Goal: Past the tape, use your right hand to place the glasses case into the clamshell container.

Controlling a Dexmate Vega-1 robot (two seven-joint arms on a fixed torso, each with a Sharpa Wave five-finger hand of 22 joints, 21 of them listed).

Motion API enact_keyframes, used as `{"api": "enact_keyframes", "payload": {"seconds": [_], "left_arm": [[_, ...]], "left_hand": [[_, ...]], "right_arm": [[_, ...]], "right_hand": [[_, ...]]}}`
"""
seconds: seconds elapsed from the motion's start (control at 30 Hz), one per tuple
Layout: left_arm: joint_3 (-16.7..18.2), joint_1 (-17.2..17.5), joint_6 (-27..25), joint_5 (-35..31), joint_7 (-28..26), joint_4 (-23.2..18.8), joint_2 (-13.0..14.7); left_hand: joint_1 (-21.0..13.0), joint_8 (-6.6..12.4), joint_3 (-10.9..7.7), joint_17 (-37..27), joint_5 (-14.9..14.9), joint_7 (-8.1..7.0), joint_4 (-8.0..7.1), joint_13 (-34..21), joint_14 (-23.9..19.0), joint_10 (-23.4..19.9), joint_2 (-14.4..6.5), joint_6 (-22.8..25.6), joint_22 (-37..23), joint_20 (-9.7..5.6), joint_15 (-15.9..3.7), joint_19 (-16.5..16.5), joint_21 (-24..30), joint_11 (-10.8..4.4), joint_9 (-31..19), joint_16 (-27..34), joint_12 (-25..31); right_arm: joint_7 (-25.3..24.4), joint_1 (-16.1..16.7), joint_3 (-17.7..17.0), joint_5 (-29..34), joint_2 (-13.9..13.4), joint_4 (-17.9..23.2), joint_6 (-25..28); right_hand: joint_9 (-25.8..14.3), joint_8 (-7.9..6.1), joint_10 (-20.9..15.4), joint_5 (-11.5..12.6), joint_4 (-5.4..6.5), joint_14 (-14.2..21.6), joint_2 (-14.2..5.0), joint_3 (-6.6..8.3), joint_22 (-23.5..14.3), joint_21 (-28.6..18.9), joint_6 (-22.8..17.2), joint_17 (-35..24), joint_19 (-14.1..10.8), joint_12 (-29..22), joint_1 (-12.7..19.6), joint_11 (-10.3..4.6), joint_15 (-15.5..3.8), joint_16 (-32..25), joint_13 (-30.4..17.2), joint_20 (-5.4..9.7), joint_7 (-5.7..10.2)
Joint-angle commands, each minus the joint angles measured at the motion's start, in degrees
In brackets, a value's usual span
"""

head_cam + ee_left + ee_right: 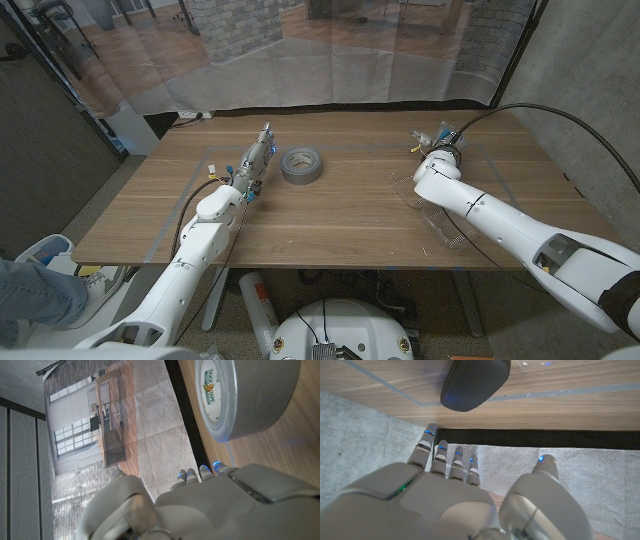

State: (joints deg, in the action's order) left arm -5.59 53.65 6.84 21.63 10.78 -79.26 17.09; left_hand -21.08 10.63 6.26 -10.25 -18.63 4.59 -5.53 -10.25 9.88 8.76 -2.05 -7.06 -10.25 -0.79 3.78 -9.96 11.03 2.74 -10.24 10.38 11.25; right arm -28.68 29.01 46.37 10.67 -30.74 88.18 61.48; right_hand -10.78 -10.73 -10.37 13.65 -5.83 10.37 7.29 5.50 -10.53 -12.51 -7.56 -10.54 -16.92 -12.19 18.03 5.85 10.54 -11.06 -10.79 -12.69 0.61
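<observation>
Glasses case (475,382) just beyond right hand's (465,495) fingertips (431,430).

left hand (255,160) above wooden table (330,235), just beside grey tape roll (301,165) | right hand (440,140) near far right corner | clear clamshell container (430,205) under right forearm

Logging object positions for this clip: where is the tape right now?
In the head view, the tape lies flat on the table's far middle, just right of the left hand and well left of the right hand.
</observation>
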Motion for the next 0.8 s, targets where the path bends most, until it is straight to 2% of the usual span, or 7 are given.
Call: {"api": "enact_keyframes", "payload": {"seconds": [0.03,0.53,0.8], "left_arm": [[0.25,-0.08,0.17,0.24,0.38,0.64,0.0],[0.49,0.26,0.4,0.29,0.18,0.82,-0.19],[0.78,0.65,0.01,0.38,0.0,0.56,-0.05]], "left_hand": [[-0.17,0.54,0.34,-0.24,0.01,-0.01,0.06,-0.33,1.73,0.22,-0.41,0.15,-0.11,0.37,0.53,-1.4,0.32,-0.01,-0.33,0.35,0.23],[-0.24,0.51,0.49,-0.24,0.07,-0.08,0.07,-0.34,1.85,0.38,-0.49,0.08,-0.12,0.52,0.6,-1.42,0.34,0.0,-0.33,0.31,0.18],[-0.28,0.49,0.57,-0.24,0.11,-0.11,0.07,-0.34,1.86,0.39,-0.54,0.04,-0.13,0.54,0.65,-1.44,0.34,0.06,-0.33,0.31,0.18]], "right_arm": [[2.95,-3.36,2.68,-0.42,0.47,-2.91,2.01],[6.01,-6.65,5.2,-1.91,1.25,-7.31,2.62],[6.15,-7.59,5.43,-2.68,2.41,-9.86,1.8]], "right_hand": [[-0.31,-0.46,-0.54,0.27,-0.21,0.43,-0.36,-0.25,-0.13,0.21,-0.39,-0.18,-0.47,-0.45,0.14,0.09,0.36,-0.17,-0.26,0.09,0.02],[-0.31,-0.6,-0.77,0.45,-0.46,1.37,-0.83,-0.03,-0.15,0.24,-0.48,-0.13,-0.82,-0.55,0.92,-0.06,0.09,-0.41,-0.26,0.11,0.18],[-0.3,-0.8,-1.08,0.54,-0.69,1.87,-1.1,0.1,-0.2,0.12,-0.83,-0.11,-1.46,-0.67,1.55,-0.08,-0.86,-0.47,-0.26,0.14,0.37]]}}
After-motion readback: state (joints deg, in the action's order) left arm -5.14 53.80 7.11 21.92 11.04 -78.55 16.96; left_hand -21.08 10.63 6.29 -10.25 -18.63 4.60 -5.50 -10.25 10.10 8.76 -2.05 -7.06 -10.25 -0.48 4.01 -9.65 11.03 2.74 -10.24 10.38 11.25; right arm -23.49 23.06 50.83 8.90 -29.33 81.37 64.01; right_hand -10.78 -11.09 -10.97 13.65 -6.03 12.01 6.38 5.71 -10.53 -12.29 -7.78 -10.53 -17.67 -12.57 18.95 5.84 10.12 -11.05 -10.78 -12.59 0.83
